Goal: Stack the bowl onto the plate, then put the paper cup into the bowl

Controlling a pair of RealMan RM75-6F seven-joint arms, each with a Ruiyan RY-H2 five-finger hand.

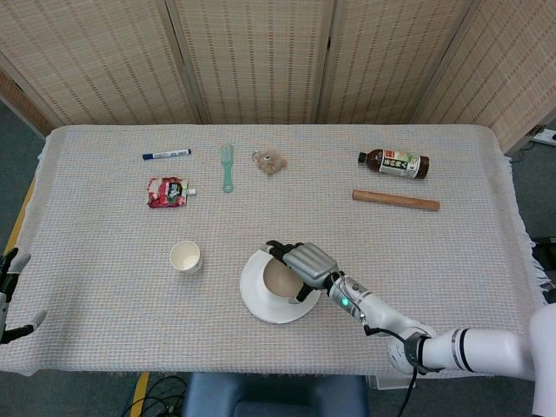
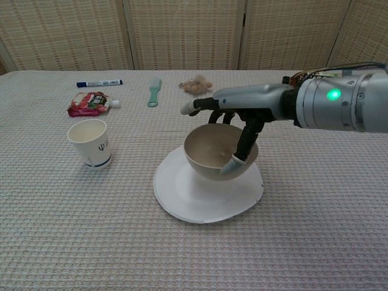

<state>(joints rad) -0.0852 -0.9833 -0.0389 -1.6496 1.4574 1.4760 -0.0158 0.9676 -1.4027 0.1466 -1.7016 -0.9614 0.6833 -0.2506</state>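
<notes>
From the head view we see the bowl (image 1: 280,280) empty and over the middle of the white plate (image 1: 257,300), our right hand (image 1: 306,263) clamped on its rim; the paper cup (image 1: 186,257) stands empty well beyond the fingertips, bare cloth between; our left hand (image 1: 7,295) shows only in part at the table (image 1: 469,252) edge, fingers spread and holding nothing. From the chest view the bowl (image 2: 219,153) hangs tilted just over the plate (image 2: 200,203), whether touching we cannot tell; the right hand (image 2: 233,118) grips it, thumb on the outer wall and fingers (image 2: 193,107) over the far rim; the cup (image 2: 91,142) stands upright past those fingers.
</notes>
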